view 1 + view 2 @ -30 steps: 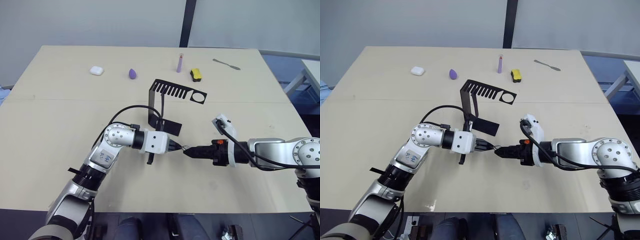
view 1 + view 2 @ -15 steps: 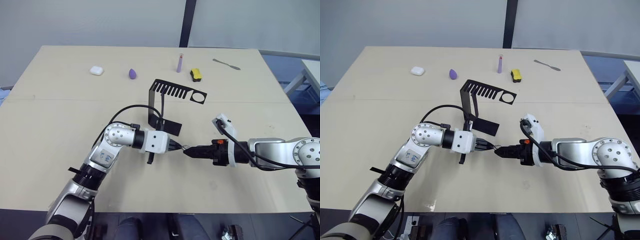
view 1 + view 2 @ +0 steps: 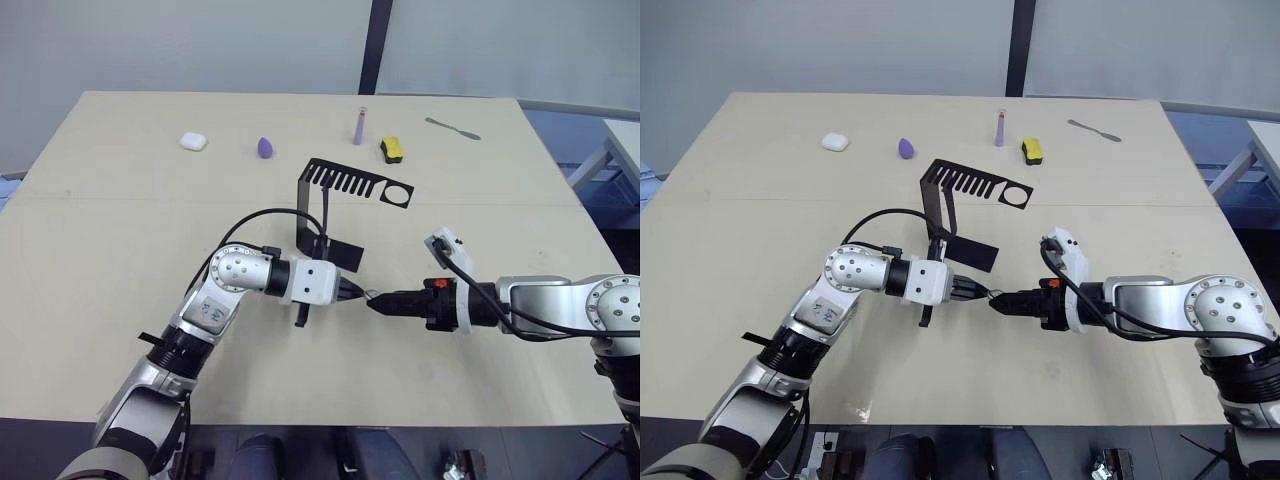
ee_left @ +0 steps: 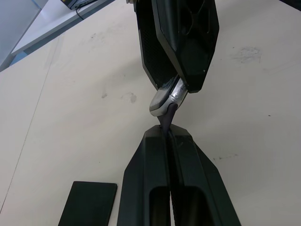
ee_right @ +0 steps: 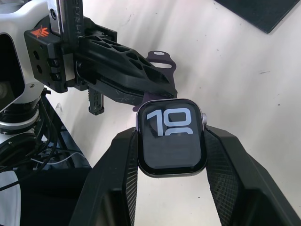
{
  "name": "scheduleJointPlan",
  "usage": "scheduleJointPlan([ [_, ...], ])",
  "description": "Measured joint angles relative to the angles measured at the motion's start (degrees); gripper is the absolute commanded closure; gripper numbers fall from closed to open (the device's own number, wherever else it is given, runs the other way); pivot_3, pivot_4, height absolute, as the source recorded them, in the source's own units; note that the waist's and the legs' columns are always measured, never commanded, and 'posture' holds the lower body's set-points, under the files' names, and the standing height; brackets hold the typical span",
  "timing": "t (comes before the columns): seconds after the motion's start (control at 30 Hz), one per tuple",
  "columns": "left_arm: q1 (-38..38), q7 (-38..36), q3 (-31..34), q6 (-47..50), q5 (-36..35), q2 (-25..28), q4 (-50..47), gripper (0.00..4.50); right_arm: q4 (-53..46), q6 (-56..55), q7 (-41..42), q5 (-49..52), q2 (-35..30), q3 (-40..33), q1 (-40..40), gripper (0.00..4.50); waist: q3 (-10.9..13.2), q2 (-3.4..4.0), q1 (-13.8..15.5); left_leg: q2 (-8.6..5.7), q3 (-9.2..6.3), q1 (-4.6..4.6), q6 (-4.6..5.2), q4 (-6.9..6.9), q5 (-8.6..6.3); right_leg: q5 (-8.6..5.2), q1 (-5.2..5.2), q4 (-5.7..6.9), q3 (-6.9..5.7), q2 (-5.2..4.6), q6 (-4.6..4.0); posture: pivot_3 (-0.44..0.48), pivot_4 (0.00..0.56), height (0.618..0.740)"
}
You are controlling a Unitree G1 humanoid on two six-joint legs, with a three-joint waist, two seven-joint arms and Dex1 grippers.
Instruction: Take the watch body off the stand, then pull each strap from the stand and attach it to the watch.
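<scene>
Two grippers meet nose to nose above the table (image 3: 120, 260), just in front of the stand (image 3: 340, 195) — and the job now is a fine insertion. Your right gripper (image 5: 170, 141) is clamped on the watch body (image 5: 171, 134), one finger on each side of the case, screen with its white digits facing the wrist camera. Your left gripper (image 4: 167, 134) is pinched tight on a strap (image 4: 169, 115), whose short dark tip pokes out of the closed fingers and touches the edge of the case. In the right wrist view the rest of that strap (image 5: 157, 60) curls out behind the left fingers.

You look to be mid-way through the task: the watch is off the stand and a second strap still hangs from the stand's slotted top plate. To seat this one well, line the strap's end up square with the slot on the case edge before you push — a skewed entry will likely jam or bend the soft band. Keep the right grip firm so the case does not twist between the fingers, and slide the strap along the slot rather than straight into it. The free strap tip is short, so expect little slack for correcting.
</scene>
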Motion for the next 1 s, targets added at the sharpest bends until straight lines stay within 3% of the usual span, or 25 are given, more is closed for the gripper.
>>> scheduleJointPlan([
  [1.0, -0.2, 0.0, -0.1, 0.7, 0.0, -0.3, 0.2, 4.5, 0.0, 0.0, 0.1, 0.0, 0.0, 0.0, -0.1, 2.97, 0.0, 0.0, 0.0, 0.0, 0.0, 0.0, 0.0, 0.0, 0.0, 0.0, 0.0, 0.0, 0.0, 0.0, 0.0, 0.0, 0.15, 0.74],
])
